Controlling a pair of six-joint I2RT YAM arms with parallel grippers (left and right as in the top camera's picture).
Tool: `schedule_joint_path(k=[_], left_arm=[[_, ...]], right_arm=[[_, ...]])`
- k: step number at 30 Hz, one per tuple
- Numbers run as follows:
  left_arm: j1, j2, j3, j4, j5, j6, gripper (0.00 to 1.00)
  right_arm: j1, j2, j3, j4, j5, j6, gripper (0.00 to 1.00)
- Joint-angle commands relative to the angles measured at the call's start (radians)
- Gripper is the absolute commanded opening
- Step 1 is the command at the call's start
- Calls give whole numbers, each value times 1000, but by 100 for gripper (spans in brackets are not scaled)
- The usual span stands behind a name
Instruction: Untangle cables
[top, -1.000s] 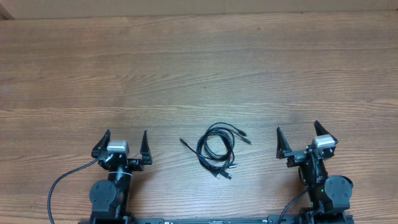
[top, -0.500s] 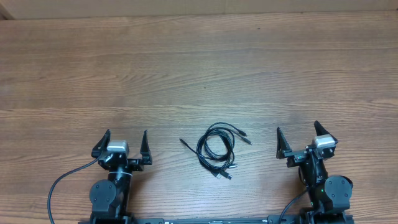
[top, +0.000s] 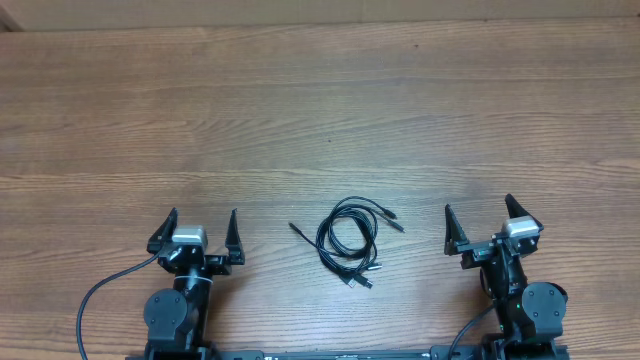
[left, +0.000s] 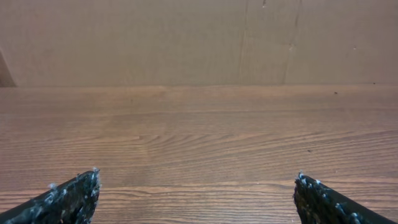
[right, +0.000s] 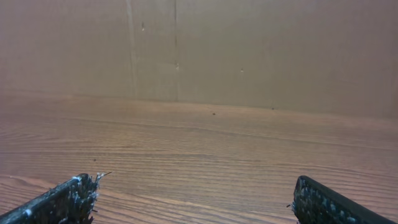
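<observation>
The cables lie in a small coiled bundle at the lower centre of the overhead frame, between the two arms and touching neither. Plug ends cluster at the bundle's lower edge, one end pokes out to the left, and others point to the upper right. How many cords are wound together is hard to tell, perhaps three or four. At lower left the left gripper has its fingers spread wide with nothing between them. At lower right the right gripper is spread wide too, also holding nothing. Each wrist view shows only bare wood between the two fingertips. The wooden table stretches beyond to a cardboard wall at the top.
</observation>
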Motion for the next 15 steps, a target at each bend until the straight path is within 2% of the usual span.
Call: schedule_joint_path(k=[1, 15], left_arm=[[7, -8, -3, 0, -10, -2, 100], [6, -8, 3, 17, 6, -32, 100]], right_arm=[[-3, -11, -10, 6, -2, 2, 100], [-3, -11, -10, 6, -2, 2, 100]])
